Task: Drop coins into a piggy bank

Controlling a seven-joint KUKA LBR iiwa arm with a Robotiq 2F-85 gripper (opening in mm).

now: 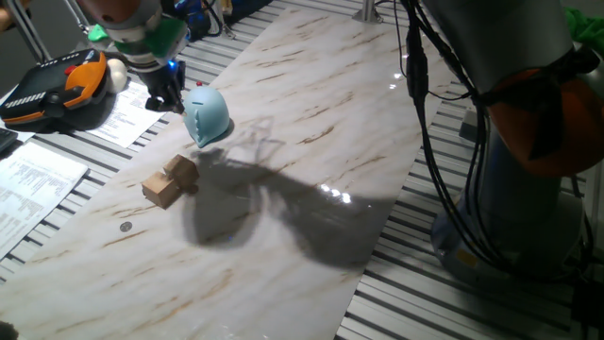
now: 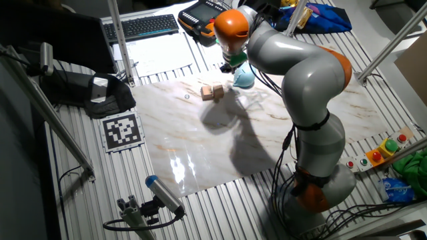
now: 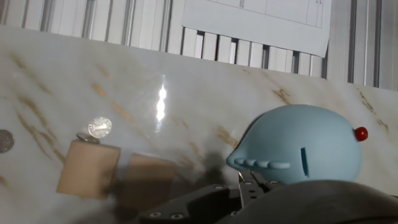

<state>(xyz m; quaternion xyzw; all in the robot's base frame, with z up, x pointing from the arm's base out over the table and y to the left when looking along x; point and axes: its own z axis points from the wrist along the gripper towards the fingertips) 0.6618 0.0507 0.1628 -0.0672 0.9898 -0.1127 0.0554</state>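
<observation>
Piggy bank [image 3: 306, 148] just beyond jaws [image 3: 252, 186].

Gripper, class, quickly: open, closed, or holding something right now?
Gripper: closed. It hovers beside the piggy bank, but no view shows a coin in it.

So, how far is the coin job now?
Done: no coin can be seen entering the piggy bank. In hand: the hand hovers beside the bank; whether it holds a coin is unclear. Left: two coins lie on the table near the wooden cubes.
</observation>
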